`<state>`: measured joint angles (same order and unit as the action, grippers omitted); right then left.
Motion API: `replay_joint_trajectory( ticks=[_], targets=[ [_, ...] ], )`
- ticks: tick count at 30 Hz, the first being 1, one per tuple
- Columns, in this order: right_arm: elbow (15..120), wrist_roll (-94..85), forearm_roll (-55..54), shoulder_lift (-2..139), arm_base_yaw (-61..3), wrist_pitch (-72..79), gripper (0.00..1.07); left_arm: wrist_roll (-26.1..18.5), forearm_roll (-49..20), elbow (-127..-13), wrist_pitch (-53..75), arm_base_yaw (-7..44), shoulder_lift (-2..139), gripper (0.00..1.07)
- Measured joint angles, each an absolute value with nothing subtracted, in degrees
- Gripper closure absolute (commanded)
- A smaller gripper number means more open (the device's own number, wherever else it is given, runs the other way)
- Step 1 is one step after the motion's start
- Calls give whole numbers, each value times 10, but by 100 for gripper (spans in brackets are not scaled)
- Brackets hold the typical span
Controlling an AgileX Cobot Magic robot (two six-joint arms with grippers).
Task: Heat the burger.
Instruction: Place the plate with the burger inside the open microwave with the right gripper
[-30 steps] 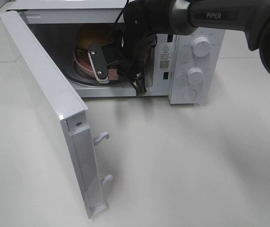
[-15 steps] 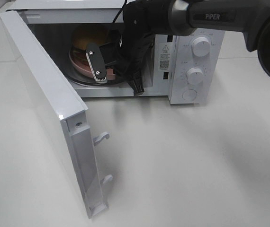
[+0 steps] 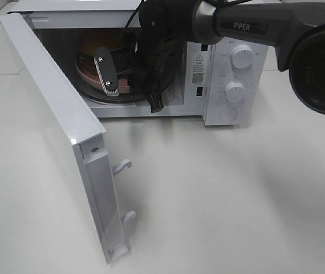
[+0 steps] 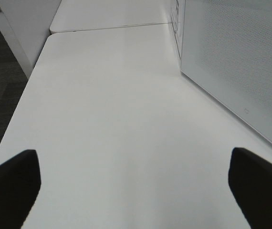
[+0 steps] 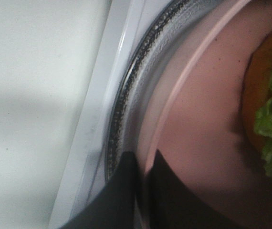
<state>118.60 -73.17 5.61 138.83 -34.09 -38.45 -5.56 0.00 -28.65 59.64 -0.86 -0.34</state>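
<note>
We see the right claw (image 3: pixel 106 73) clenched on the rim of the pink plate (image 3: pixel 84 73), inside the open microwave (image 3: pixel 231 63) at 12 o'clock of the high view; over the last second claw and plate have slid toward 10 o'clock, further onto the glass turntable (image 5: pixel 126 95); the burger (image 3: pixel 97 43) sits on that plate, inside the cavity; we judge loading nearly done, with release and shutting the door (image 3: pixel 54 114) remaining; the left claw (image 4: pixel 136 191) hangs released over the desk (image 4: pixel 117 119).
</note>
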Motion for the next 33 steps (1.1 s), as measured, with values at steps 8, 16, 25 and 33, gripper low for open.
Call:
replay_joint_trajectory(
  ticks=[8, 16, 25, 33],
  targets=[
    [1186, -732, 52, 1388, -341, -388, 107, -56, 0, -286, 596, -9, -3, 7],
    [1186, -732, 48, 1388, -341, -400, 107, -56, 0, -286, 596, -9, -3, 7],
    [1186, -729, 41, 1388, -341, -401, 100, -56, 0, -286, 596, -9, -3, 7],
    [1193, -693, 38, 1387, -341, -372, 77, -56, 0, -286, 596, -9, -3, 7]
  ],
)
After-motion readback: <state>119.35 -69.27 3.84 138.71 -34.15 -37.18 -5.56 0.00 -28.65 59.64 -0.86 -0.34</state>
